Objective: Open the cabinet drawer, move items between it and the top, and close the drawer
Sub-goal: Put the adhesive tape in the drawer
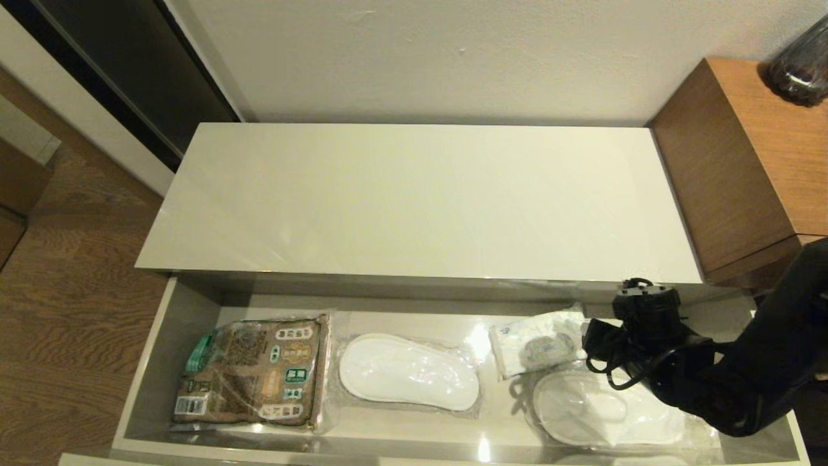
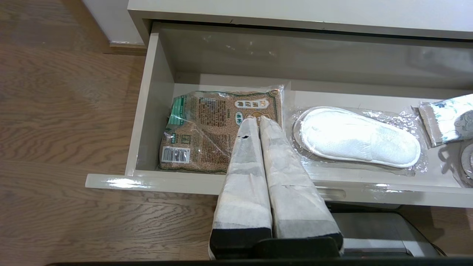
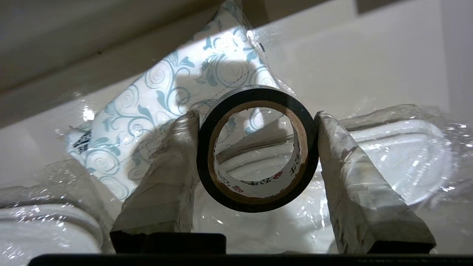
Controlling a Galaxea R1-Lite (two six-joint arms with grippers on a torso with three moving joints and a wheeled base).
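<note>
The cabinet drawer point(image 1: 169, 349) stands pulled out below the glossy cream top point(image 1: 420, 200), which carries nothing. My right gripper point(image 3: 257, 115) is inside the drawer's right part, shut on the black tape roll point(image 3: 312, 147). The roll's brown core faces the camera, and it is held just above a bagged slipper. The white packet with blue-green print point(image 1: 537, 346) lies right beside it on the drawer floor. In the head view my right wrist hides the roll. My left gripper point(image 2: 257, 119) is shut on nothing, in front of the drawer's front rim point(image 2: 147, 183).
A brown-and-green printed packet point(image 1: 249, 372) lies at the drawer's left. Two white slippers in clear bags point(image 1: 407, 372) point(image 1: 608, 408) fill the middle and right. A taller brown wooden unit point(image 1: 744, 162) with a dark glass object point(image 1: 799, 61) stands right of the cabinet.
</note>
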